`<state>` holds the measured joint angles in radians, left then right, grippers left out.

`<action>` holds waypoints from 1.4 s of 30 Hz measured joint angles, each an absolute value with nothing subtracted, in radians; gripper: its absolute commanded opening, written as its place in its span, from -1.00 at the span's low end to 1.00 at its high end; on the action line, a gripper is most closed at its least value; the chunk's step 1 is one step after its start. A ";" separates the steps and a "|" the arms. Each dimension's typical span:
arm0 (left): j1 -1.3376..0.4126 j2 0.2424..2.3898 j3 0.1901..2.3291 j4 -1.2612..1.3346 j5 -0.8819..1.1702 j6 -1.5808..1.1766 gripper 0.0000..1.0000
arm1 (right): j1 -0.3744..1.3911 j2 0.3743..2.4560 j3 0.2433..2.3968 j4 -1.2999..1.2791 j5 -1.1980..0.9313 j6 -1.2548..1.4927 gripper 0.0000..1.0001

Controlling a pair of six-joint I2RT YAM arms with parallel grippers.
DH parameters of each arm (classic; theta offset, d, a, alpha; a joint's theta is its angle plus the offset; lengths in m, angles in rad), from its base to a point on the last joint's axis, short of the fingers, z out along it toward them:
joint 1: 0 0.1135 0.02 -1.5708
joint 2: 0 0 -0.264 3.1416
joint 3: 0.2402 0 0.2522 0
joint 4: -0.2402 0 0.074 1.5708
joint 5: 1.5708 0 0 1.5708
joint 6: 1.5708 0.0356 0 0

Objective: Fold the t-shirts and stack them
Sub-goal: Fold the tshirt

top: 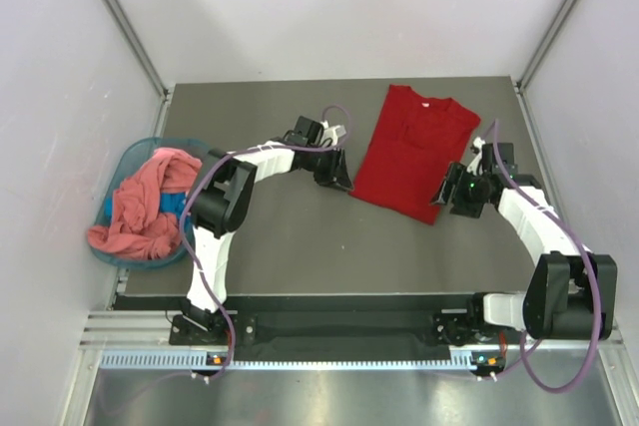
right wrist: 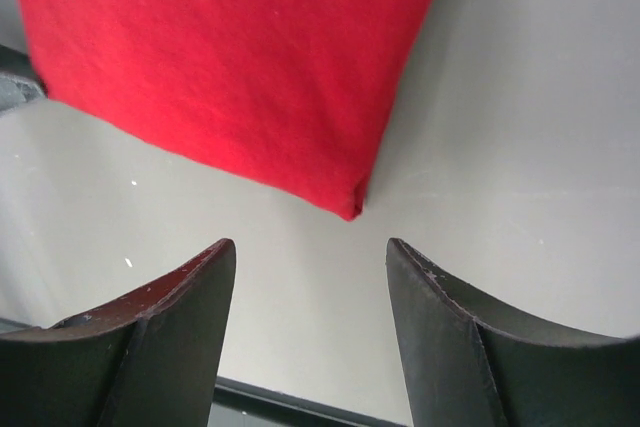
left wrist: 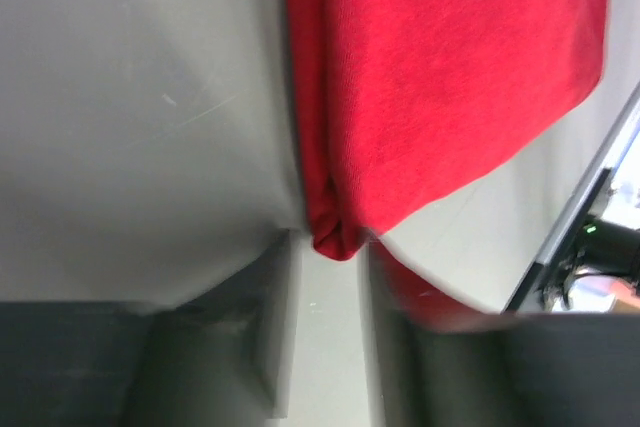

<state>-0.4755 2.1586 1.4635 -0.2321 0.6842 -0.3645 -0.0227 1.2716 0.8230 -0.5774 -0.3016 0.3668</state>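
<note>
Red t-shirt [top: 414, 152] lies narrowed lengthwise at the far right of the table [top: 300, 236], left gripper [left wrist: 332, 247] closing and right gripper [right wrist: 308, 245] spread at its near corners, so the crosswise fold likely comes next: pinch both corners, carry them far.

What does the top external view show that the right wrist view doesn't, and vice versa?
Only top external: the teal plastic basket at the left edge of the grey table, holding a crumpled salmon-pink cloth t-shirt. It also shows the deep red cloth t-shirt's small white neck label. Only right wrist: the right gripper is open over bare table, a shirt corner just ahead of it, untouched. Both: the red t-shirt lying on the table, and the left gripper by its near left corner.
</note>
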 measured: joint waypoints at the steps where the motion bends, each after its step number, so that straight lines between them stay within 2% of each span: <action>1: -0.474 2.161 1.462 -0.233 0.683 -0.363 -0.52 | -0.023 1.272 0.817 -0.580 -0.302 0.366 0.25; 4: -0.474 2.165 1.441 -0.234 0.684 -0.362 -1.00 | -0.023 1.265 0.806 -0.591 -0.301 0.363 0.24; 19: -0.490 1.979 1.137 -0.143 0.663 -0.430 -1.00 | -0.023 1.160 0.805 -0.676 -0.262 0.360 0.24; 20: -0.493 1.971 1.126 -0.141 0.658 -0.432 -0.96 | -0.023 1.155 0.802 -0.675 -0.262 0.360 0.24; 21: -0.493 1.966 1.119 -0.141 0.655 -0.434 -0.69 | -0.023 1.150 0.796 -0.673 -0.262 0.360 0.24; 24: -0.496 1.965 1.119 -0.133 0.658 -0.442 -0.46 | -0.023 1.139 0.764 -0.663 -0.265 0.360 0.25; 27: -0.499 1.973 1.149 -0.136 0.655 -0.438 -0.31 | -0.023 1.137 0.706 -0.617 -0.273 0.366 0.26; 34: -0.499 2.069 1.328 -0.148 0.630 -0.405 -0.23 | -0.023 1.153 0.542 -0.442 -0.302 0.424 0.25; 42: -0.498 2.153 1.472 -0.196 0.622 -0.360 -0.20 | -0.023 1.260 0.532 -0.264 -0.312 0.456 0.18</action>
<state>-0.4984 2.1529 1.4715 -0.1963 0.6220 -0.3603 -0.0227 1.2598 0.5323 -0.2638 -0.3122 0.4561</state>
